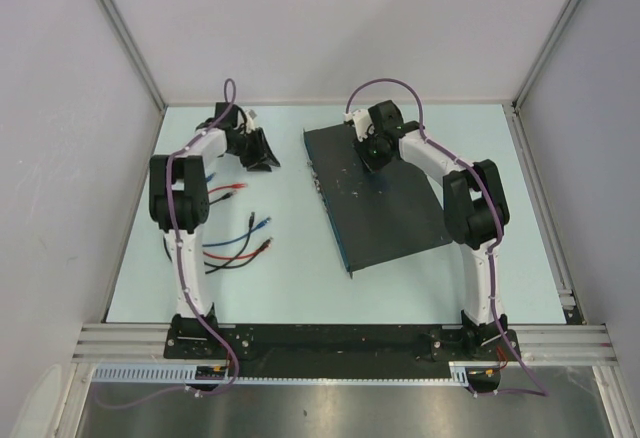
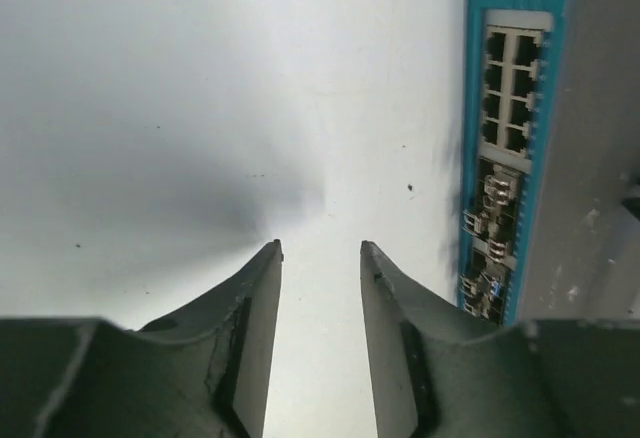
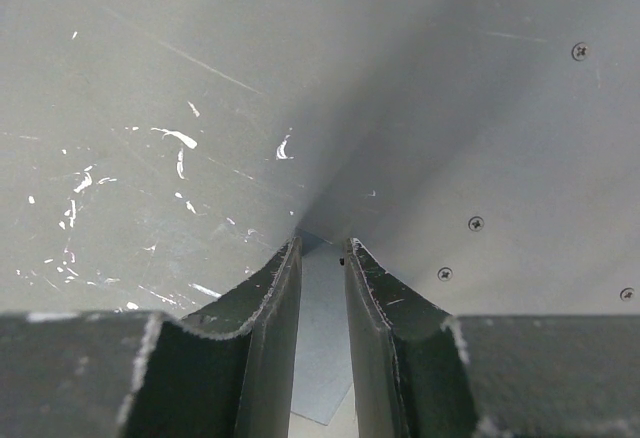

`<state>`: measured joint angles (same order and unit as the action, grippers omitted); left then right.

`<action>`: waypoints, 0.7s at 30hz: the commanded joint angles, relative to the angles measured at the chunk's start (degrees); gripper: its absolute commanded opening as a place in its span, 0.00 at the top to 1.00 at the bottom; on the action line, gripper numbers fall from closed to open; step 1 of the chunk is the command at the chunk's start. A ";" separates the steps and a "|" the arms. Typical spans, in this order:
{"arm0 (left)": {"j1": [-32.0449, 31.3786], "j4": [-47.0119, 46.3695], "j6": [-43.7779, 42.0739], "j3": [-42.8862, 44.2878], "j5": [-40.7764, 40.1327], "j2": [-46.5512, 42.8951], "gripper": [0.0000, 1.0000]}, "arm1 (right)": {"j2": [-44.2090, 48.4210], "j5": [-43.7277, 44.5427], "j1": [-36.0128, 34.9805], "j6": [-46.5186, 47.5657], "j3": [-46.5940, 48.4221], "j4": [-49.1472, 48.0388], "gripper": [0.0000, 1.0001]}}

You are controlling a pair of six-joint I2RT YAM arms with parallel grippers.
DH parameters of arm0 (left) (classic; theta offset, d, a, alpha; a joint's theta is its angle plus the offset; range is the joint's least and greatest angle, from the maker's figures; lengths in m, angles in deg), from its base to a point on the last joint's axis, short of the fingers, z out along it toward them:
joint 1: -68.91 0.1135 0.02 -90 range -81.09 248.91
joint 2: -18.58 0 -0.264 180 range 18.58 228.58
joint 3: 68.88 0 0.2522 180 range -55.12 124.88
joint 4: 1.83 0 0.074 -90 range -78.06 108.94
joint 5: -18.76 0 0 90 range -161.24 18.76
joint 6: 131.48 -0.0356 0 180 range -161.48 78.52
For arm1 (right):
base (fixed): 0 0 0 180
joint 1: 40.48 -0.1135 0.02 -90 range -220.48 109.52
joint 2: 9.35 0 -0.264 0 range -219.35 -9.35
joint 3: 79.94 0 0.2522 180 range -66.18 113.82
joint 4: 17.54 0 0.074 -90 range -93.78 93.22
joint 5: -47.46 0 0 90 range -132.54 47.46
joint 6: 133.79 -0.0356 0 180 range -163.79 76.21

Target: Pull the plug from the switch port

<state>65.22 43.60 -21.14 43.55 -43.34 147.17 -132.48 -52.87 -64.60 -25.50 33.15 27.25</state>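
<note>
1. Since the switch (image 1: 385,198) looks like a flat, stiff metal box, it is likely heavy. It could still slide on the smooth table (image 1: 300,288), so press it down when you pull.
2. It lies on the right half of the table, turned a bit. One corner is close to the far edge, and its ports (image 2: 510,88) face the left edge.
3. A plug would be small and hard. Take hold of it right at the port, not by the soft wire behind it.
4. Your right gripper (image 3: 322,248) sits on the switch top in its far half, well in from the corners. Its jaws are a little apart, with nothing in them.
5. Your left gripper (image 2: 320,253) is over bare table near the far edge, just left of the ports. Its jaws are apart and hold nothing.
6. From the top view you see both arms and loose cables (image 1: 238,230) near the left edge, but the ports are too small there. Only the left wrist view shows them close up, and there you can see that the block of eight has no plug in it. Scratched metal is all the right wrist view shows.
</note>
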 commanded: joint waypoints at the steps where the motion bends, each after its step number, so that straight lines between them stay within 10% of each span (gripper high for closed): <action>1: 0.17 -13.31 2.24 -2.86 14.96 -5.28 0.55 | -2.82 -0.31 -1.11 0.44 -1.86 2.20 0.71; 11: -1.32 -34.63 13.75 -2.00 32.04 4.03 0.54 | -2.64 0.39 -1.28 1.05 -1.95 1.85 0.71; 21: -3.17 -34.83 15.08 0.03 33.10 7.37 0.58 | -0.97 1.98 -2.86 2.90 -4.58 1.23 0.71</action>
<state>62.36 10.72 -6.85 40.34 -12.56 154.63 -131.87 -51.36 -65.67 -23.71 31.70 25.37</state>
